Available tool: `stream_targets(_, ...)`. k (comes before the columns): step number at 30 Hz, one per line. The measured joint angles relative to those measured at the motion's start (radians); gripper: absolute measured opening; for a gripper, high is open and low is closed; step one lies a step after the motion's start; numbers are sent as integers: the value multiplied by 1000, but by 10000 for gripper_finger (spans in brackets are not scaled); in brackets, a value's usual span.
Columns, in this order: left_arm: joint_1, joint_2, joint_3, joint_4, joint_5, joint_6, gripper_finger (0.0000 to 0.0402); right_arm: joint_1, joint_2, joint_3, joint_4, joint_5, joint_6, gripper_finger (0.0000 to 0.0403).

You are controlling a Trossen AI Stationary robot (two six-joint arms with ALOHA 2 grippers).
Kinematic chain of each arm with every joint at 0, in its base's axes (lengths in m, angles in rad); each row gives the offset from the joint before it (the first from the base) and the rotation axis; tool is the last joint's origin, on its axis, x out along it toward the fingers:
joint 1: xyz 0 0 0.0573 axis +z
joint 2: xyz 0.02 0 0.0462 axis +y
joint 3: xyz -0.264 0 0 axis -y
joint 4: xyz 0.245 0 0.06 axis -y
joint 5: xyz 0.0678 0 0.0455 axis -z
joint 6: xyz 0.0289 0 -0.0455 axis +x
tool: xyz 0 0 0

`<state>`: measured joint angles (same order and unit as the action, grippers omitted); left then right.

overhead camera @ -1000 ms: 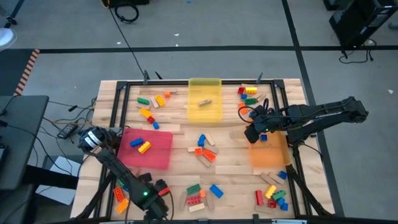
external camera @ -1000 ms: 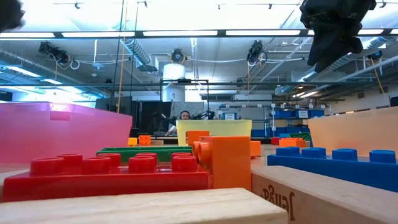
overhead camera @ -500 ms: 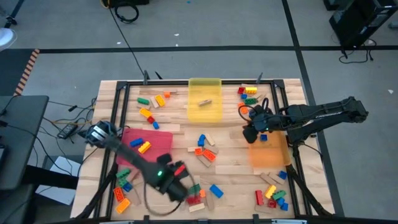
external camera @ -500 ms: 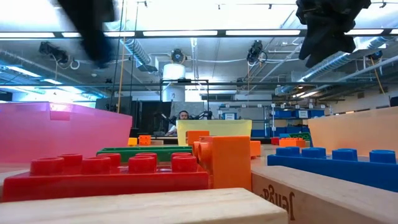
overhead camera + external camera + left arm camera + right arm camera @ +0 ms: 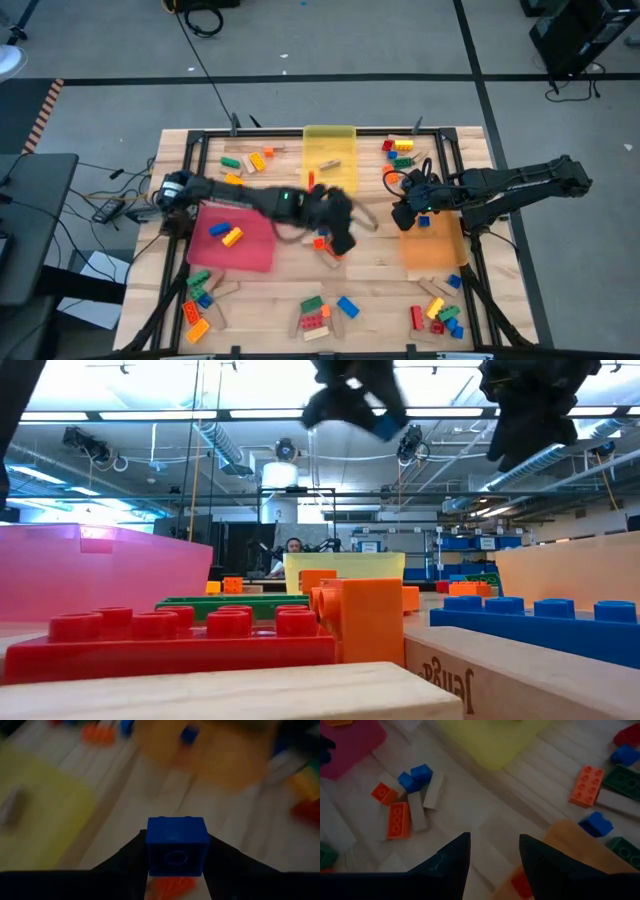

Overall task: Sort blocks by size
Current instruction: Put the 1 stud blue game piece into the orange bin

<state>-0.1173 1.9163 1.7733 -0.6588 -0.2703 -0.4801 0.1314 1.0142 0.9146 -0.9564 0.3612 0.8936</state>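
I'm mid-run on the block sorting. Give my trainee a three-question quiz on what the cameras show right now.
1. True or false: the left claw is shut on a small blue block.
2. Which tray holds a single tan wooden block? A red tray, B yellow tray, C orange tray.
3. Fill in: the right claw hangs with its fingers apart and ____ between them, near the orange tray.

Key: 1 true; 2 B; 3 nothing.
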Motion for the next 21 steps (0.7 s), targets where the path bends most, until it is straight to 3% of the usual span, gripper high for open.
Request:
stream_targets(11, 274, 0, -52, 210, 452, 230, 158, 70, 0, 0, -6, 167, 2, 183)
stream_targets(16, 392, 1, -132, 426, 750, 121, 158, 99, 0, 0, 37, 290, -20, 183)
stream_targets(21, 473, 2, -165, 540, 880, -21, 158, 82, 10, 0, 166, 380, -170, 184)
